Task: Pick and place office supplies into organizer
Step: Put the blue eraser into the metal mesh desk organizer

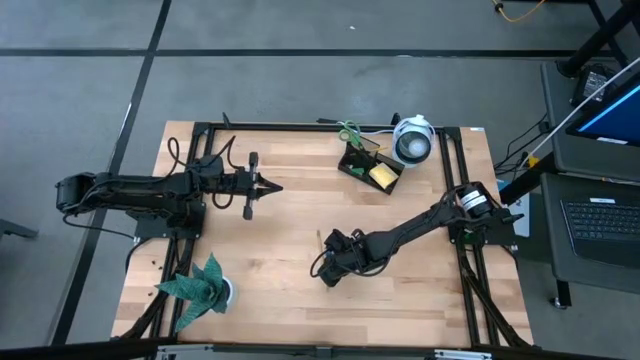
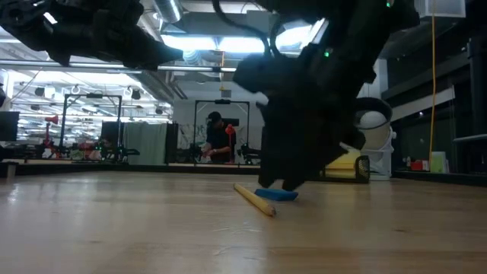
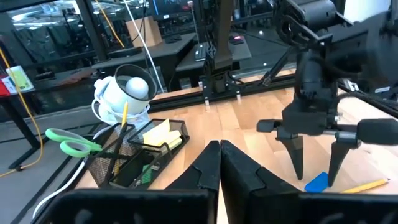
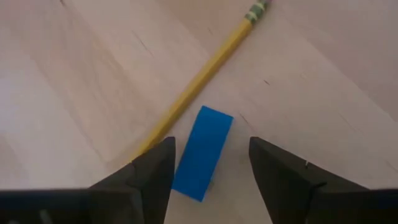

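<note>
- The right gripper (image 4: 210,163) is hanging low over the table (image 1: 280,240), well in front of the organizer (image 1: 368,168), its jaws spread wide and holding nothing.
- The blue block (image 4: 203,152) is lying flat on the wood between those two fingers, touched by neither.
- A pencil (image 4: 199,79) is lying just beside the block, on the side away from the organizer.
- The organizer is sitting at the table's back edge, holding the sticky pad (image 1: 383,177), another pencil (image 3: 122,127) standing upright, and the scissors (image 1: 350,133), whose green handles are sticking out.
- The left gripper (image 1: 275,187) is hovering well left of the organizer, pinched shut and empty.
</note>
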### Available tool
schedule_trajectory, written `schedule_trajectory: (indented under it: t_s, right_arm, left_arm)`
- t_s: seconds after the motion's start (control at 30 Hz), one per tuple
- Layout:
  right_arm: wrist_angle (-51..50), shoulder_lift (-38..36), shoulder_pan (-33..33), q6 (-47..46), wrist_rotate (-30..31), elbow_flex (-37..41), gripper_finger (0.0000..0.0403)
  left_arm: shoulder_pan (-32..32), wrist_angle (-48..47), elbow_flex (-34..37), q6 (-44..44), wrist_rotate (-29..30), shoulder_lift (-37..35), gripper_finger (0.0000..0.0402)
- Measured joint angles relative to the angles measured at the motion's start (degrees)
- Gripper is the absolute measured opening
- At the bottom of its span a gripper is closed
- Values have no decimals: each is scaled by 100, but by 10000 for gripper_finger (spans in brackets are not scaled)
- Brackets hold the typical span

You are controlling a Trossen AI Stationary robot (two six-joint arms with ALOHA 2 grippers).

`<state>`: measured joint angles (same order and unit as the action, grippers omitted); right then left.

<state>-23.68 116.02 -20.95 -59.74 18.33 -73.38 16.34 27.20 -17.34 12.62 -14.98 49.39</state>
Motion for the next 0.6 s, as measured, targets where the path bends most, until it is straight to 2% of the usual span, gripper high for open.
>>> schedule_trajectory:
  t_s: [0.27, 0.6]
  right_arm:
    - [33, 232, -9, 43, 109, -33, 209]
    - [-304, 254, -4, 946, 22, -39, 209]
  left_arm:
    - [0, -7, -1, 4, 0, 0, 5]
    - [0, -12, -2, 2, 2, 0, 2]
